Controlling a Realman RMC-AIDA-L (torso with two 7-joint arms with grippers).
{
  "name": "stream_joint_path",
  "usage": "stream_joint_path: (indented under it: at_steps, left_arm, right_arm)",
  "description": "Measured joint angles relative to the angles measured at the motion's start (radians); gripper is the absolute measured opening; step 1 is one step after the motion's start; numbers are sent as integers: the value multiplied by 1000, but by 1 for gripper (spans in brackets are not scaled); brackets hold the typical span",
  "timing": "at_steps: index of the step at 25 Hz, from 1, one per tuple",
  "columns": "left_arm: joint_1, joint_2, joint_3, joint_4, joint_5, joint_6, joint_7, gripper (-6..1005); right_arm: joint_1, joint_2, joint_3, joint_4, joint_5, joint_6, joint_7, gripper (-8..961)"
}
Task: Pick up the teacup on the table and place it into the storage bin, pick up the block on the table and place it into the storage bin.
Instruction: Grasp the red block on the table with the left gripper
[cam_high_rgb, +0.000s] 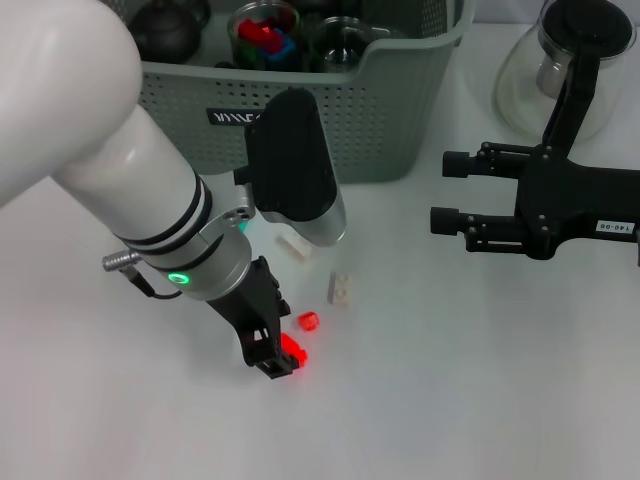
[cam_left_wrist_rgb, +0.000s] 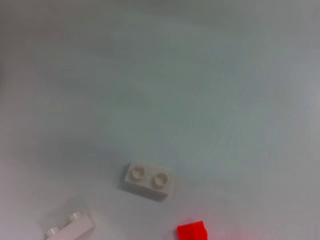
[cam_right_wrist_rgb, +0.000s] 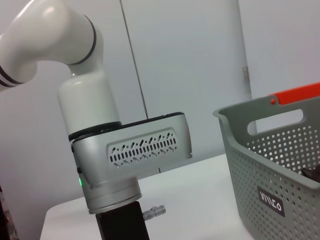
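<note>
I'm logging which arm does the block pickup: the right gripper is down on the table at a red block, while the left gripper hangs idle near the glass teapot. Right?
No, the arms are swapped. In the head view the left gripper is down on the table at the red block, while the right gripper hangs idle near the glass teapot.

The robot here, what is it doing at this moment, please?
The left gripper is low over the white table, at a red block. Another small red block and two white blocks lie loose nearby. The storage bin stands behind, already holding a dark teapot and a glass cup of coloured blocks. The right gripper hovers open and empty to the right, beside a glass teapot. No teacup remains on the table.
</note>
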Motion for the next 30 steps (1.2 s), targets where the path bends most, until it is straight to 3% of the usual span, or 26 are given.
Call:
stream_joint_path:
  at_steps: [19,30]
  left_arm:
    - [2,-2,67,-2,49,-29,-38,621]
    - [0,2,50,1,54,-55,-41,620]
  right_arm:
    - [2,-2,3,0,0,5,0,760]
    - [2,-3,12,2,0,5,0,760]
